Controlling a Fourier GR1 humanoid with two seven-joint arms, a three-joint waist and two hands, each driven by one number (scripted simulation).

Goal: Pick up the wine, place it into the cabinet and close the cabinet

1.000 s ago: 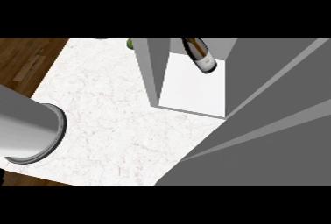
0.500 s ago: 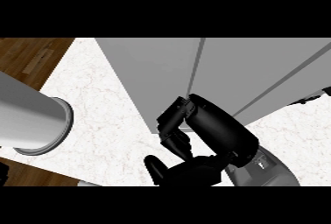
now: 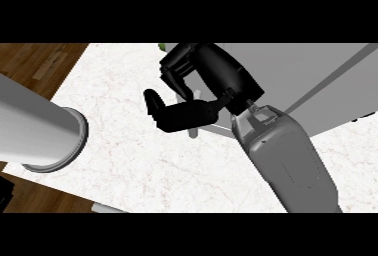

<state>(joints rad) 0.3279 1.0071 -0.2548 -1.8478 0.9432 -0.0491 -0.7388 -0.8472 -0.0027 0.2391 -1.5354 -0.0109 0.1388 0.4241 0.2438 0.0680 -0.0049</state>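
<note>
Currently the right hand (image 3: 196, 95) sits against the grey cabinet (image 3: 310, 75), fingers curled over what looks like the edge of its door, thumb jutting toward the lower left, and no object visible inside the curl. A pale strip just below the palm may be the door handle; I cannot tell for certain. Wine: not visible anywhere now, so presumably already behind the door, beyond the hand. A small green scrap (image 3: 162, 47) shows just past the fingertips, at the top edge; unidentifiable. Judged step: closing the cabinet. Risks from here: fingers curled round the door edge could be caught between door and frame if the door goes fully home before release; a push off the handle line could slide the hand along the panel and leave the door ajar; if the bottle stands too near the opening, the door could strike it. Counts: one cabinet, one right hand, one right forearm, one grey cylinder (image 3: 33, 127) well to the hand's left (a fixed object standing on the worktop), one marble worktop (image 3: 133, 165), zero bottles seen.
</note>
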